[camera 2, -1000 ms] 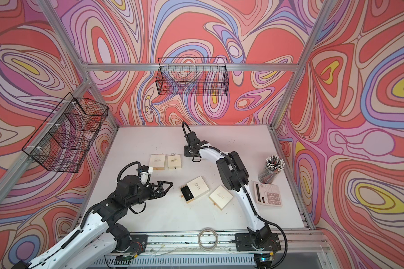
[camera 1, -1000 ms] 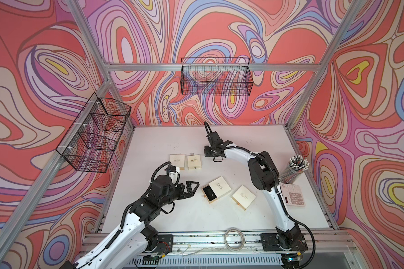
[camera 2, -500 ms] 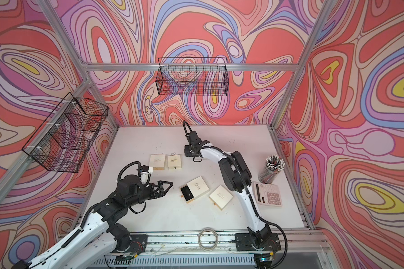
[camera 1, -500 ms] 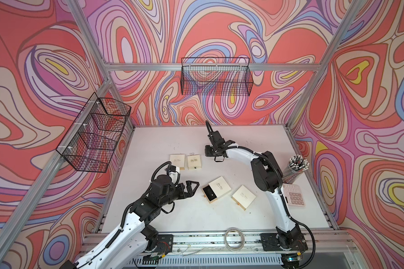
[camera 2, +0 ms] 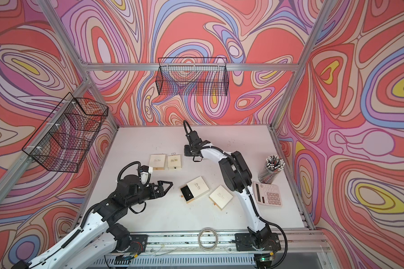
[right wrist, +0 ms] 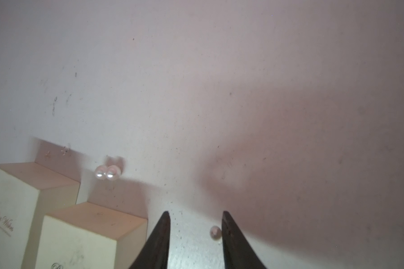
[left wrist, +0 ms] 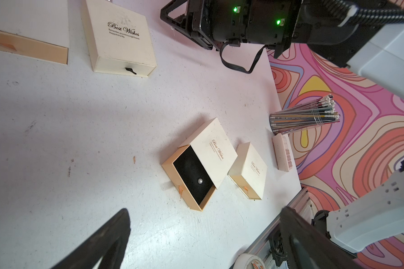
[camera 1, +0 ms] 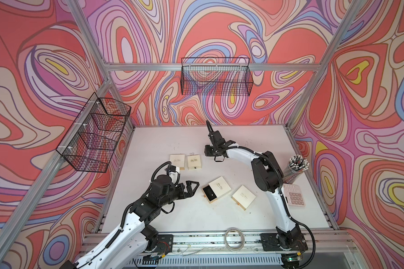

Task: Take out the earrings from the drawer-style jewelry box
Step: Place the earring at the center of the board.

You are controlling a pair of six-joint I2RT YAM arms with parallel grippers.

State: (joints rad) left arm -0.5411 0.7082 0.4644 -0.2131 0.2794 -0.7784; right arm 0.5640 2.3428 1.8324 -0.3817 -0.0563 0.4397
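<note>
Under both arms the desk (camera 1: 196,214) runs past the frame in each wrist view. Beyond the left jaws, which gape fully and hold nothing, lies the open box (left wrist: 210,149). Its drawer (left wrist: 189,172) is slid partway out toward them, and the sleeve hides the rest of the black lining. A shut box (left wrist: 248,171) lies just beside it, farther from those jaws. Past that, at the desk's edge, stand a pencil cup (left wrist: 306,116) and a calculator (left wrist: 283,151) seen edge-on. A tape roll (left wrist: 248,262) is cut off by the frame.

Beside the right jaws two more boxes lie side by side, the nearer box (camera 1: 194,161) and its neighbour (camera 1: 177,161). In both top views the wrist makes those jaws hard to make out.

Smallest are the earrings (right wrist: 107,173), pale pearls. Two of them touch each other on the desk just past the nearer box's end. A lone pearl (right wrist: 215,231) lies on the desk between the right jaws' tips, close against one; whether it touches I cannot tell. Those jaws stand partly open, gripping nothing. A last pearl (left wrist: 200,180) sits in the drawer. Two star-like bits (right wrist: 64,151) past the neighbour are too blurred to name.
</note>
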